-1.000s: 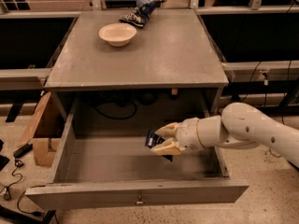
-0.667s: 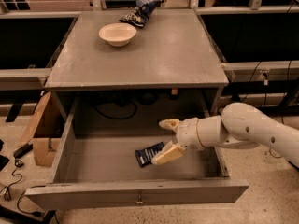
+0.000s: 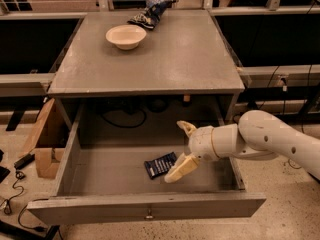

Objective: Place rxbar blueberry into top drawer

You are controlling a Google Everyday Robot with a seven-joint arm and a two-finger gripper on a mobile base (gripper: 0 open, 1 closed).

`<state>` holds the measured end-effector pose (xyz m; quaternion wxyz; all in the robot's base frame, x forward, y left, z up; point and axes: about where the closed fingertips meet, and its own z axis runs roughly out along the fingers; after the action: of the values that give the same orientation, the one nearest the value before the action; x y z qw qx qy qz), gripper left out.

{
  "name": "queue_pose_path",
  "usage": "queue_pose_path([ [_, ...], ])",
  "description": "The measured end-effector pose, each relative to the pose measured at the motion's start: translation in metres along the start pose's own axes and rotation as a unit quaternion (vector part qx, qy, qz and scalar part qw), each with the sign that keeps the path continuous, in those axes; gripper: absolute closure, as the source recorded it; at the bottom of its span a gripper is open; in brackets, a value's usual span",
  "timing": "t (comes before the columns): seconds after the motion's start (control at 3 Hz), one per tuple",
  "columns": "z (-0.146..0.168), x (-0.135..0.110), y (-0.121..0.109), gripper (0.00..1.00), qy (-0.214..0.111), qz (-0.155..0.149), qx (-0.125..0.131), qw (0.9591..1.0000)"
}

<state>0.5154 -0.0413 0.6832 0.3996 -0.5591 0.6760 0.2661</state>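
Note:
The rxbar blueberry (image 3: 160,165), a small flat dark navy wrapper with white lettering, lies on the floor of the open top drawer (image 3: 145,210), right of centre. The drawer is pulled out from under the grey table and has a small metal knob on its front panel. My gripper (image 3: 183,150) is inside the drawer just right of the bar, open, with one cream finger (image 3: 181,168) next to the bar's right end and the other finger (image 3: 187,129) raised behind it. The bar is not held.
On the table top (image 3: 190,59) stand a cream bowl (image 3: 126,36) and a blue-and-white patterned snack bag (image 3: 150,9) at the back. A cardboard box (image 3: 44,144) and cables lie on the floor at the left. Cables hang behind the drawer.
The gripper held the bar above the drawer floor, then opened. The bar has dropped and now lies flat on the drawer floor, left of the fingers.

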Motion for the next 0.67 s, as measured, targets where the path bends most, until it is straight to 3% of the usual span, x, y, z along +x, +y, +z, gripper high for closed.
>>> queue_pose_path([
  [0.33, -0.026, -0.027, -0.001, 0.00, -0.022, -0.030, -0.001, 0.9993],
  [0.67, -0.071, -0.059, -0.002, 0.00, -0.020, -0.081, -0.018, 0.9964],
])
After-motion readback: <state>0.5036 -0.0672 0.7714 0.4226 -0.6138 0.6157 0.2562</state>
